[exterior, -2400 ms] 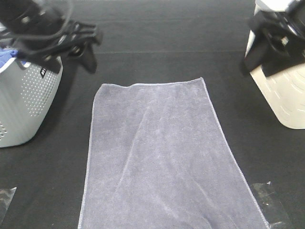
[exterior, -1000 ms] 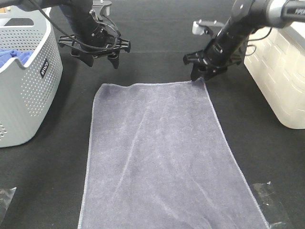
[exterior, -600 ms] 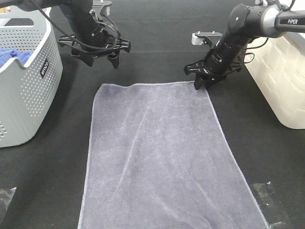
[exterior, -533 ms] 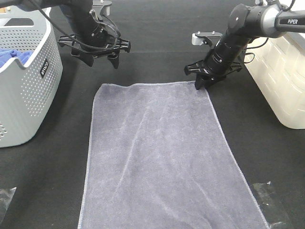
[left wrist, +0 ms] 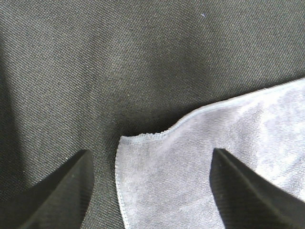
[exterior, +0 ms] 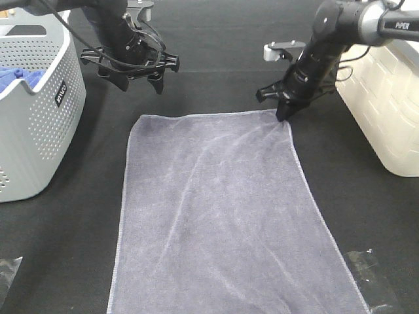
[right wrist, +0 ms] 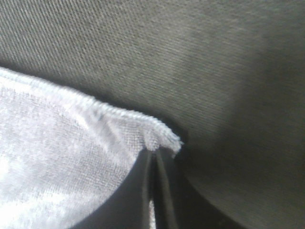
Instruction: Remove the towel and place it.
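The grey-lavender towel [exterior: 216,209] lies spread flat on the black table, its long side running from far to near. My right gripper [exterior: 285,115] is shut on the towel's far right corner; the right wrist view shows the fingers [right wrist: 155,191] pressed together on the hem of the towel [right wrist: 62,143]. My left gripper [exterior: 140,85] is open and hovers just beyond the far left corner. In the left wrist view that gripper [left wrist: 152,191] has its two fingers spread to either side of the towel corner [left wrist: 214,157], not touching it.
A grey perforated basket [exterior: 33,111] holding a bright blue cloth [exterior: 12,77] stands at the left. A white basket [exterior: 386,98] stands at the right. Clear tape patches [exterior: 370,275] lie on the table near the front corners.
Both arms came in from over the baskets to the towel's far corners. In the last half second the right gripper closed on the far right corner and dragged it slightly right. The left gripper held still.
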{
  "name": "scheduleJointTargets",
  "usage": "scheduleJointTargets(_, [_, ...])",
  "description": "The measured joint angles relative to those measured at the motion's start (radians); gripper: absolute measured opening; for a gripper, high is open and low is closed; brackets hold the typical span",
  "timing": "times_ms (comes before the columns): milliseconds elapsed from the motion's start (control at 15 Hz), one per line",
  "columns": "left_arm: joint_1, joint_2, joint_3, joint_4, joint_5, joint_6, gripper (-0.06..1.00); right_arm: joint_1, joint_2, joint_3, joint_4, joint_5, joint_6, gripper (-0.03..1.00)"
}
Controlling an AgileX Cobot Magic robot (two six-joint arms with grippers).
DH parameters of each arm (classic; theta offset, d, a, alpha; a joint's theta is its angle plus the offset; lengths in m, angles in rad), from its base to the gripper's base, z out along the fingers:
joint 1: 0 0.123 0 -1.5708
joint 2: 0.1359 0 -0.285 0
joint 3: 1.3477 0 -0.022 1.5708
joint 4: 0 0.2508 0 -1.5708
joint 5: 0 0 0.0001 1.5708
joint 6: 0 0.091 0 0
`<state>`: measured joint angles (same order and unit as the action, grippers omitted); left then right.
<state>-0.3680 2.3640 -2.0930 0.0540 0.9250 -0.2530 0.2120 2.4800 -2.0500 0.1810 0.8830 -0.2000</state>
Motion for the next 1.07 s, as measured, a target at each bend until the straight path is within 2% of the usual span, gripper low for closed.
scheduleJointTargets(200, [0.000,0.001,0.000,0.000,-0.007,-0.001,0.66,0.000,-0.024,-0.040,-0.119,0.038,0.071,0.00])
scheduleJointTargets(533, [0.000,0.054,-0.002,-0.010,-0.038,-0.035,0.66,0.000,-0.027,-0.048,-0.197,0.073,0.101,0.00])
scheduleJointTargets(800, [0.000,0.099,-0.002,-0.054,-0.038,-0.054,0.58,0.000,-0.027,-0.048,-0.206,0.077,0.106,0.00])
scheduleJointTargets(1067, [0.000,0.136,-0.002,-0.060,-0.045,-0.071,0.58,0.000,-0.027,-0.048,-0.206,0.077,0.107,0.00])
